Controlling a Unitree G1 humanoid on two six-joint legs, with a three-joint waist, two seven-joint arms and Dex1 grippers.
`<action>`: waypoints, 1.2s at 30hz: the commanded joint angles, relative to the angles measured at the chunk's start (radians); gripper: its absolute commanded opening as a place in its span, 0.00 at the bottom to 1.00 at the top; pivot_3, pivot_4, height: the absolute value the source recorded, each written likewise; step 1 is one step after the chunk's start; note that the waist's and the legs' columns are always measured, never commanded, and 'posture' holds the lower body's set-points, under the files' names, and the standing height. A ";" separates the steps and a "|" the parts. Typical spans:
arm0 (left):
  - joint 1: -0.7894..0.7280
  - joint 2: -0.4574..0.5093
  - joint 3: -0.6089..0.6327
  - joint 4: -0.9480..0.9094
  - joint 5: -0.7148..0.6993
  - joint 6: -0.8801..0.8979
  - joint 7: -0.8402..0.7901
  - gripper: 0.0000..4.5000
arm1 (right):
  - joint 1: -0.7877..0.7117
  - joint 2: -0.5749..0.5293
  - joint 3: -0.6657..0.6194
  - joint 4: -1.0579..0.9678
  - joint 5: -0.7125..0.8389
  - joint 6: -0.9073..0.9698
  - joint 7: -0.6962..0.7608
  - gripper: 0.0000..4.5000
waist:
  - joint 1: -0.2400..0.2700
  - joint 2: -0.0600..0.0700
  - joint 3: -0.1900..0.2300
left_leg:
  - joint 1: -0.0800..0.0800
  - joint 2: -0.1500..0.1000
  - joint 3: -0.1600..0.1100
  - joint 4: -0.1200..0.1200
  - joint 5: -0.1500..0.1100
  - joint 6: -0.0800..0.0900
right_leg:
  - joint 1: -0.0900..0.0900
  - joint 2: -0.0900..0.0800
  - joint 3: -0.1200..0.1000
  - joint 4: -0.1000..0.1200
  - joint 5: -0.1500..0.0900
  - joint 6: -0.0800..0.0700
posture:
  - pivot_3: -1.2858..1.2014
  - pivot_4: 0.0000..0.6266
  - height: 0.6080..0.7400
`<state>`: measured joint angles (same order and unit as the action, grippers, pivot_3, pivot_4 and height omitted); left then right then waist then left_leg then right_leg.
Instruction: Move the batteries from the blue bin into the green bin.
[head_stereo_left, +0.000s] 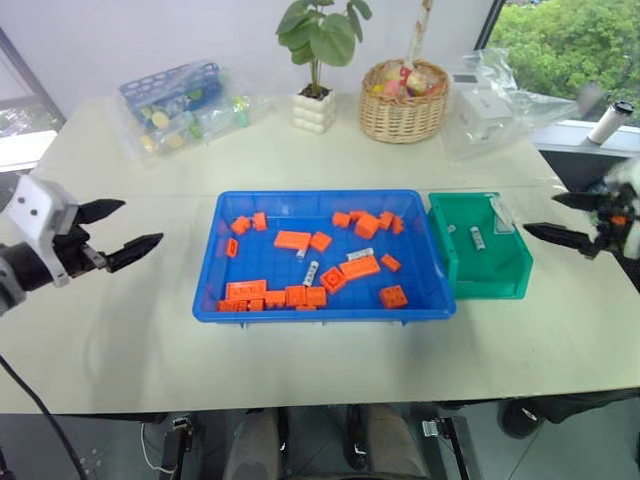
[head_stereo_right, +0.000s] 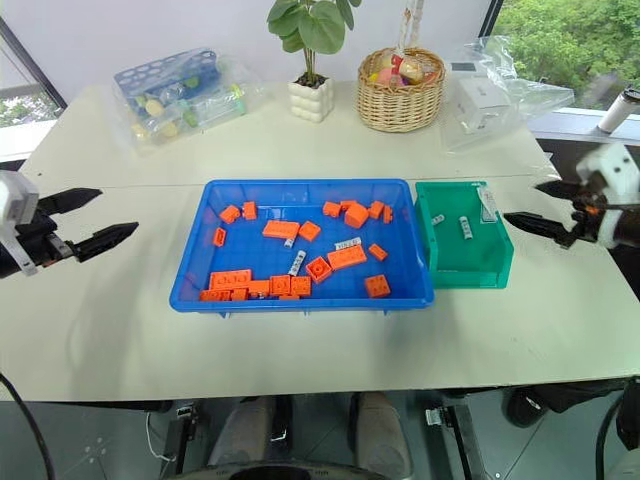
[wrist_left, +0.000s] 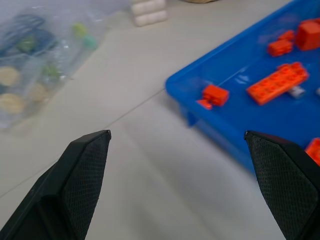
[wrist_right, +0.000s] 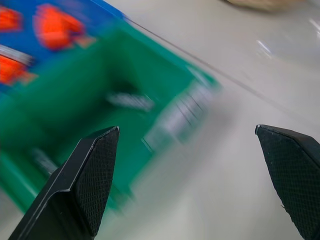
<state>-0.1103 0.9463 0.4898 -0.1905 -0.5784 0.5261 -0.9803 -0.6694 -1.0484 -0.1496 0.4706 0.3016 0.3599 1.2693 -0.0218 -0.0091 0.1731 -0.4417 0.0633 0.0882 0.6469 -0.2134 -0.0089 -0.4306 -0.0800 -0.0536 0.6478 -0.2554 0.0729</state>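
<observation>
Nearest the head camera lies the bare front of the table (head_stereo_left: 300, 370), and on it, going down in size, the blue bin (head_stereo_left: 215, 255), the green bin (head_stereo_left: 490, 285) touching its right end, the orange bricks (head_stereo_left: 292, 240), and the batteries. Three batteries remain in the blue bin: one (head_stereo_left: 311, 273) near the middle, one (head_stereo_left: 359, 254) just right of it against a long brick, one (head_stereo_left: 301, 253) tucked under the brick behind. Two batteries (head_stereo_left: 477, 238) already lie in the green bin. Both grippers hang empty with jaws spread wide: the left gripper (head_stereo_left: 118, 232) well left of the blue bin, the right gripper (head_stereo_left: 556, 218) just right of the green bin, neither over a battery. The main risk, as I judge it, is the clutter: each remaining battery lies touching or close beside a brick, so wide jaws coming down could close on a brick too, or nudge the battery so that it rolls off under a neighbour. A round, smooth battery pinched off-centre may also squirt out. The right gripper, reaching across, could clip the green bin's rim and shove it. The half-hidden battery is the likeliest to be missed.
</observation>
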 joint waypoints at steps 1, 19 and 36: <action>-0.005 0.047 -0.006 -0.087 -0.063 0.032 -0.069 1.00 | -0.151 0.088 0.107 -0.185 0.026 0.139 -0.006 0.99 | -0.003 0.000 0.000 | 0.000 0.000 0.000 0.000 0.000 0.000 | 0.000 0.001 0.000 0.000 0.000 0.000 | 0.52 0.24 0.97; -0.067 0.056 -0.119 -0.107 -0.055 0.018 -0.134 1.00 | -0.387 0.742 0.569 -0.018 -0.250 0.264 -0.340 0.99 | 0.008 -0.001 0.000 | -0.004 -0.001 -0.001 0.001 0.000 0.000 | -0.002 0.000 -0.001 0.002 0.001 0.000 | 0.52 0.24 0.97; -0.072 0.023 -0.140 -0.124 -0.048 0.018 -0.092 1.00 | -0.457 0.910 0.511 0.305 -0.316 0.120 -0.371 0.51 | 0.003 -0.001 0.000 | -0.003 -0.001 -0.001 0.000 0.000 0.000 | -0.002 0.001 -0.001 0.003 0.001 0.001 | 0.52 0.24 0.97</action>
<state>-0.1705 0.9692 0.3347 -0.2959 -0.6226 0.5603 -1.0770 -1.0912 -0.1467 0.3890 0.7895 -0.0255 0.4852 0.8903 -0.0186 -0.0097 0.1731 -0.4443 0.0627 0.0874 0.6474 -0.2130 -0.0092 -0.4327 -0.0794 -0.0544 0.6509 -0.2544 0.0737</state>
